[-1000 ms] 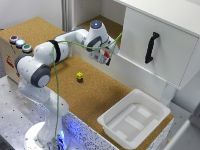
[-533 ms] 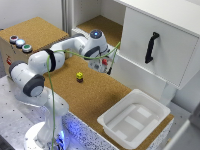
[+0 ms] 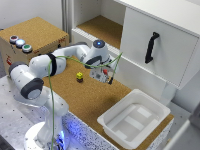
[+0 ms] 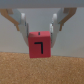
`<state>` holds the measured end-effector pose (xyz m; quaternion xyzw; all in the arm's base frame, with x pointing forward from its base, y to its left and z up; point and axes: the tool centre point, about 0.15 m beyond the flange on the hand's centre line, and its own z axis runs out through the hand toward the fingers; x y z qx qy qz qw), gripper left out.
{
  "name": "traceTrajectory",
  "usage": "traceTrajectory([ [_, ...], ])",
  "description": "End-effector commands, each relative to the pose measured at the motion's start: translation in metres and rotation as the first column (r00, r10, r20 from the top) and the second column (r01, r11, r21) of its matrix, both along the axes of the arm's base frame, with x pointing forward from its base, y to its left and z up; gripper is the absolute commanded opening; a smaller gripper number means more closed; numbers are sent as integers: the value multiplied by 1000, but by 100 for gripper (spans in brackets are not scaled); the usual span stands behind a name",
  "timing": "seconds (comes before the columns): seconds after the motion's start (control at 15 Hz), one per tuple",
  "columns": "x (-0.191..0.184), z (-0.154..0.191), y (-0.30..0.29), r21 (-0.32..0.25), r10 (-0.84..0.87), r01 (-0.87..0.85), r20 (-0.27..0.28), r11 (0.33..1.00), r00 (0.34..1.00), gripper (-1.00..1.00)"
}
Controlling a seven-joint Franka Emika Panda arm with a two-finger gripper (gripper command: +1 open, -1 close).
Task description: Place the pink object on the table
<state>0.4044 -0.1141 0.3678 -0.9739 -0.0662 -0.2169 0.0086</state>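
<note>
The pink object (image 4: 39,44), a small pinkish-red block with a dark mark on its face, sits between my two fingers (image 4: 56,26) in the wrist view. My gripper (image 4: 39,39) is shut on it. The brown cork table (image 4: 42,69) lies well below the block; they do not touch. In the exterior view my gripper (image 3: 103,75) hangs well above the table (image 3: 85,100), in front of the white cabinet. The block is too small to make out there with certainty.
A small yellow block stands on the cork just to the exterior view's left of the gripper. A white plastic bin (image 3: 134,118) sits at the right front. A cork-topped button box (image 3: 30,35) is at the left, and a cabinet door with a black handle (image 3: 151,47) at the right.
The arm has come away from the open cabinet shelf and lowered the gripper with the pink block down toward the table.
</note>
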Motion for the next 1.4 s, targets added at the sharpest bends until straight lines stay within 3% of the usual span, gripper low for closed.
traceTrajectory([
  [0.0,-2,-48,-29,50,-95,91,95,995,991,-100],
  [0.13,-6,-63,-26,56,-97,91,113,994,989,-100],
  [0.47,-11,-101,-16,115,-112,101,89,988,990,-100],
  [0.73,-4,-132,-20,70,-139,135,61,988,988,-100],
  [1.0,8,-154,-40,69,-192,190,22,979,981,-100],
  [1.33,12,-166,-55,26,-220,220,-8,975,976,-100],
])
